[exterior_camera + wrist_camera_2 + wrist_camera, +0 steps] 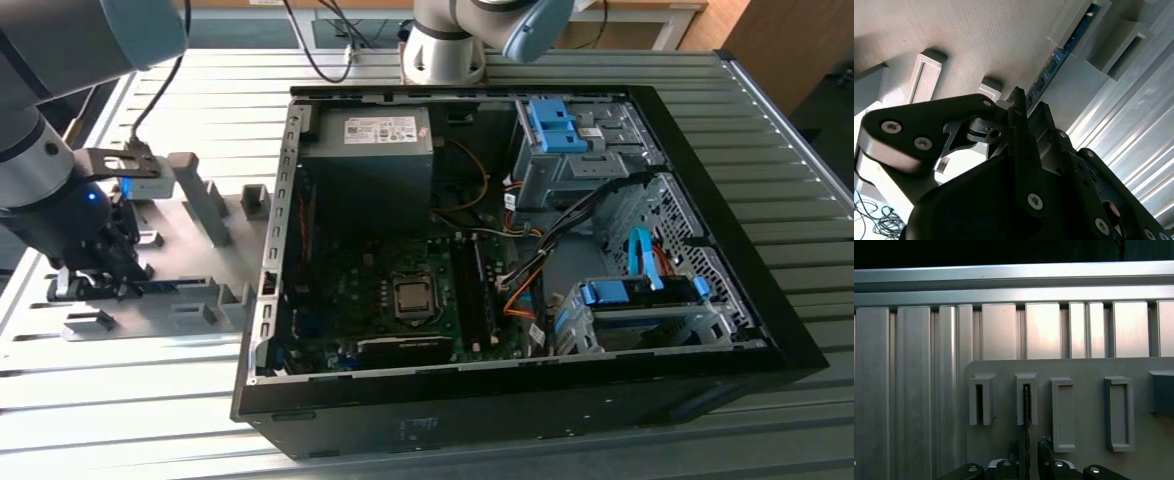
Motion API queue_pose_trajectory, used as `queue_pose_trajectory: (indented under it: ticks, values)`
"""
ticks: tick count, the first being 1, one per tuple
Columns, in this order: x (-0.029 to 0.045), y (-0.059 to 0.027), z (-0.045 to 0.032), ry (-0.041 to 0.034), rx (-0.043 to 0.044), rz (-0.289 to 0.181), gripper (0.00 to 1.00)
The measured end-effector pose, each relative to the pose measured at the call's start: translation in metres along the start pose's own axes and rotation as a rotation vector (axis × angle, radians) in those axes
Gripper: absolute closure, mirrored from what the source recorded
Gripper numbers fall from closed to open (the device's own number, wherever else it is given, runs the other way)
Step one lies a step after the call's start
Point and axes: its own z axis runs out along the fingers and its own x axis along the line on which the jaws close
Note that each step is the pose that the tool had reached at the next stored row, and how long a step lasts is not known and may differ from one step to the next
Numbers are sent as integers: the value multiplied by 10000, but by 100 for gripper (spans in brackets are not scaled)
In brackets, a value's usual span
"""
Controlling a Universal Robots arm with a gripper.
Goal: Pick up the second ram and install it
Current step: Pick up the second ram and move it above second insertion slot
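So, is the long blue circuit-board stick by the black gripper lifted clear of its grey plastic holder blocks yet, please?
No, in the second wrist view the blue circuit-board stick sits slotted in the grey plastic holder blocks.

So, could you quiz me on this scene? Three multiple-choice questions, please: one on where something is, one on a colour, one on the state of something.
1. Where is the tool relative to the computer case?
A. Deep inside it
B. Outside it, down over the grey holder plate on the exterior view's left
C. High above its middle

2. What colour is the second ram?
A. Green
B. Red
C. Blue

3. What state is the second ram in?
A. Standing on edge in the grey holder blocks
B. Plugged into the motherboard
C. Lying flat on the table slats

Answers:
1 B: the exterior view shows the tool down at the plate, outside the case.
2 C: the second wrist view shows a blue board with dark chips.
3 A: both wrist views show it seated edge-up in a holder slot.
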Motion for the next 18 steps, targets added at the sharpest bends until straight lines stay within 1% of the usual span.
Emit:
queue_pose_trajectory:
  ticks: [6, 8, 9, 17, 18]
  values:
    - [0, -19, 6, 6, -2, 0, 71]
    - [0, -20, 9, 9, 0, -1, 73]
    - [0, -20, 9, 12, -1, -1, 79]
    - [0, -20, 10, 21, 0, -1, 79]
    - [0, -20, 11, 21, 1, -2, 80]
